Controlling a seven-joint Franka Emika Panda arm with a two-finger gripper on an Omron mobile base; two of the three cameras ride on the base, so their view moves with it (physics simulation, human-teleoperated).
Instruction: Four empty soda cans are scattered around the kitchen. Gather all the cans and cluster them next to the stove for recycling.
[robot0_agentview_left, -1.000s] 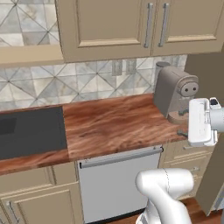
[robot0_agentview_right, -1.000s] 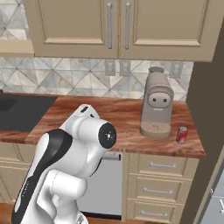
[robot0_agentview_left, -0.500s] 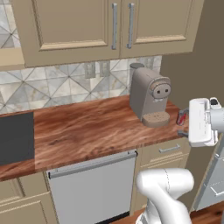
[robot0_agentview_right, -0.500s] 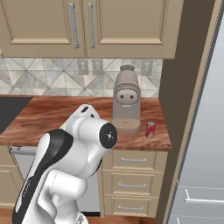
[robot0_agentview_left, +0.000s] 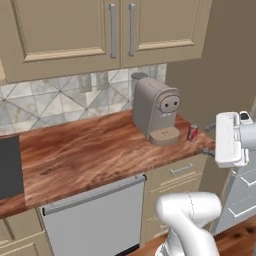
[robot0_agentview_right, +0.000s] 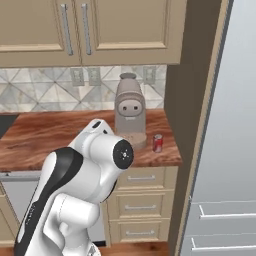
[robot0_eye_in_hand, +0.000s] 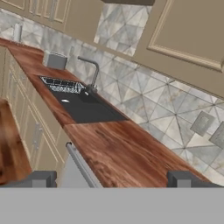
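The robot is a glossy white arm (robot0_agentview_right: 85, 175) of rounded, tubular segments. A broad black band wraps one segment, and a round dark cap with a small pale centre marks a joint. The white, boxy hand (robot0_agentview_left: 231, 140) has rounded corners, grey trim and a small dark part on top. The tool (robot0_eye_in_hand: 112, 178) ends in two small dark grey, block-shaped fingertips (robot0_eye_in_hand: 43, 178).
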